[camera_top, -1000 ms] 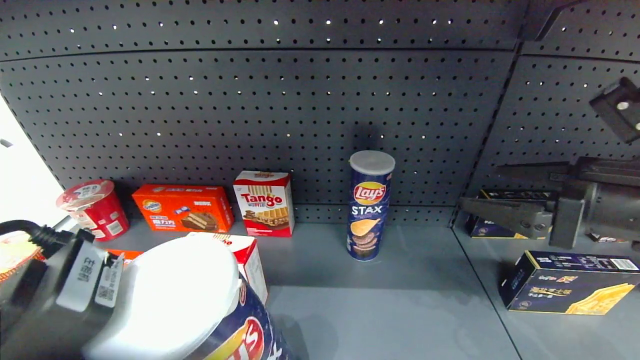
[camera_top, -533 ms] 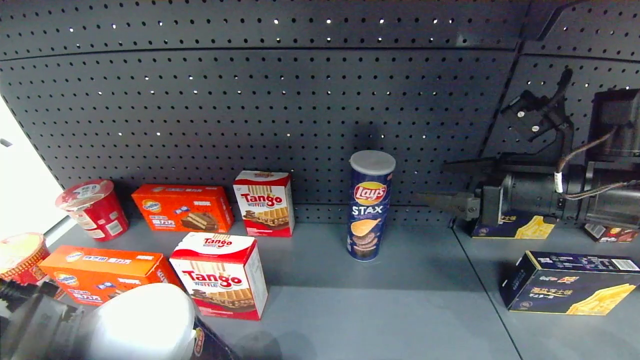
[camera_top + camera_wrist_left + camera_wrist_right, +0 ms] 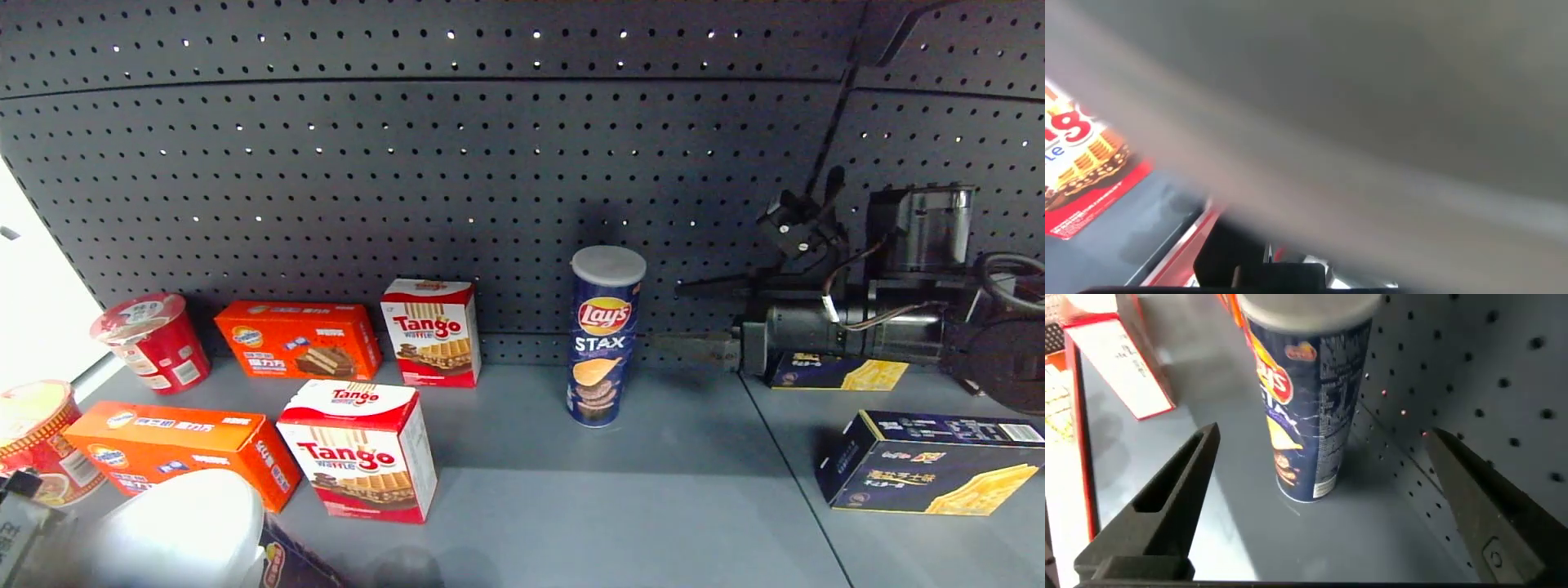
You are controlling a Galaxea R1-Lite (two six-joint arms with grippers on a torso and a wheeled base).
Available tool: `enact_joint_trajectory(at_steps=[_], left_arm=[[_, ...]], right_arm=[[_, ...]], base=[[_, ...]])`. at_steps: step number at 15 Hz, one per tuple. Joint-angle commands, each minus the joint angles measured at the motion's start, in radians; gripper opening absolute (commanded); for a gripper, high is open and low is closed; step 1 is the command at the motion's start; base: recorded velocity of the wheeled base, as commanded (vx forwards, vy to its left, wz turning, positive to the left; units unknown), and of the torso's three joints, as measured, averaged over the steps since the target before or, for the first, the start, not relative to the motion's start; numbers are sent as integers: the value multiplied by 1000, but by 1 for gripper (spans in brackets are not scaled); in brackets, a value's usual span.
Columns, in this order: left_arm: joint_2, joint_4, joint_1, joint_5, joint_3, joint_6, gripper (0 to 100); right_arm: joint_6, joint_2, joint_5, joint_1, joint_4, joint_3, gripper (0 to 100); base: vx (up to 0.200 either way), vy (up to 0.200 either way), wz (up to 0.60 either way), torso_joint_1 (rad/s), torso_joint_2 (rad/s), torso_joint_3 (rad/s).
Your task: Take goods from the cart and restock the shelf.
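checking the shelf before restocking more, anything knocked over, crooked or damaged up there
Nothing spilled or damaged. The chip can stands upright. Only the front navy box on the right lies flat and skewed, unlike the straighter rear wafer box.

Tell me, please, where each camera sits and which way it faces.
Head view: on the head, facing forward and down at the grey metal shelf; right gripper at right, a held white-lidded dark tube at lower left.
Left wrist view: on the left wrist, close against a grey blur, a red-and-white wafer box beyond.
Right wrist view: on the right wrist, facing along its open fingers at the upright grey-lidded blue crisp tube.
Shared: head and right wrist views both show that upright tube.
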Motion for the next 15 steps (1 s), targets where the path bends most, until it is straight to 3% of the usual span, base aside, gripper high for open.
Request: enact_joint_trajectory(at_steps=[1, 5, 15], left_arm=[[-3, -2, 1, 0, 8, -6, 0], [-24, -7, 1, 2, 28, -43, 0], [-24, -6, 2, 5, 28, -43, 0]], right_arm=[[-1, 65, 3, 1, -10, -38, 100], [-5, 128, 6, 10, -13, -75, 100], [-22, 200, 8, 56, -27, -87, 100]], base=[[0, 0, 0, 0, 0, 0], [0, 0, 0, 0, 0, 0], [0, 0, 0, 0, 0, 0]])
